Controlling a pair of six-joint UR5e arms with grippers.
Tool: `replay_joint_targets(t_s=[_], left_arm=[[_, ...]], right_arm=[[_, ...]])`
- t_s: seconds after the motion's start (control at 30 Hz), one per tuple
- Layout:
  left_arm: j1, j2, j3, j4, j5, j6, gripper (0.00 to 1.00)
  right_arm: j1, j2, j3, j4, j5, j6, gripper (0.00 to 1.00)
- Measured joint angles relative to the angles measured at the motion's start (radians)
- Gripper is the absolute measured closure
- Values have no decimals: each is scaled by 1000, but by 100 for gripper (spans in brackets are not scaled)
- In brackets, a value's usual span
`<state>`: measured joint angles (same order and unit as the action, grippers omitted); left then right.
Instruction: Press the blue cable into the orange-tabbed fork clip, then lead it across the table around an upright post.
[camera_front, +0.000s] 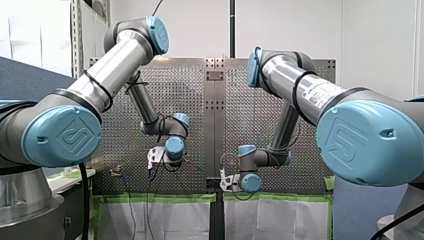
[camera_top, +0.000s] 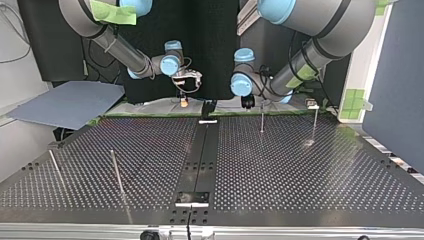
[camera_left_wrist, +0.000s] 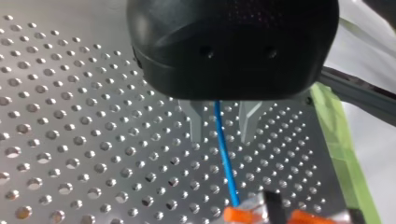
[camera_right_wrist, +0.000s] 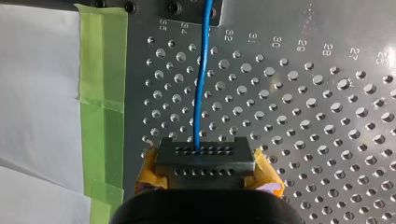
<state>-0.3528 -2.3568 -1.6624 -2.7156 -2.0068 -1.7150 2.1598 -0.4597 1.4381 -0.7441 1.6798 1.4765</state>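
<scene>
Straddling the nearly straight blue cable (camera_left_wrist: 225, 156) with parted left gripper (camera_left_wrist: 222, 136) by the fork clip (camera_left_wrist: 243, 215) at the tabletop (camera_left_wrist: 70, 140) edge, seemingly pinching it in right gripper (camera_right_wrist: 204, 161).

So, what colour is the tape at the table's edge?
Green tape, clearest in the right wrist view.

Two arms of brushed silver tube and grey joints, each joint closed by a round pale blue cap; the large caps nearest the front camera carry an embossed logo. My left arm (camera_front: 117, 60) wears black bands around its tube, with thin black cables looping at the wrist. My right arm (camera_front: 305, 90) bears a white printed label (camera_front: 320, 93) and, in the top view, a strip of green tape (camera_top: 112, 12). The left tool (camera_left_wrist: 223, 137) has a rounded black housing with two small holes and grey metal fingers (camera_left_wrist: 197, 123); the right tool (camera_right_wrist: 204, 163) shows a dark block dotted with rows of holes, flanked by yellow pads (camera_right_wrist: 267, 170)
</scene>
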Motion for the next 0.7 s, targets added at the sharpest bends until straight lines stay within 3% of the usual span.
replay_joint_targets(t_s=[0.3, 0.37, 0.4, 0.47, 0.5, 0.57, 0.7], left_arm=[[-4, -2, 26, -51, -10, -2, 60], [-4, -3, 27, -53, -10, -1, 69], [-5, -3, 28, -53, -10, -1, 69], [-6, -3, 29, -54, -11, 0, 83], [-7, -3, 29, -55, -12, 0, 83], [-10, -3, 29, -55, -13, 2, 100], [-16, -2, 29, -56, -16, 6, 100]], right_arm=[[3, 0, 0, 0, 0, -1, 100], [4, 0, 0, 0, 0, -1, 100], [4, 0, 0, 0, 0, -1, 100], [4, 0, 0, 0, -1, -1, 100], [5, 0, 0, 0, -1, -1, 100], [5, 0, 0, 1, -1, -1, 100], [5, 0, 0, 1, -1, -1, 100]])
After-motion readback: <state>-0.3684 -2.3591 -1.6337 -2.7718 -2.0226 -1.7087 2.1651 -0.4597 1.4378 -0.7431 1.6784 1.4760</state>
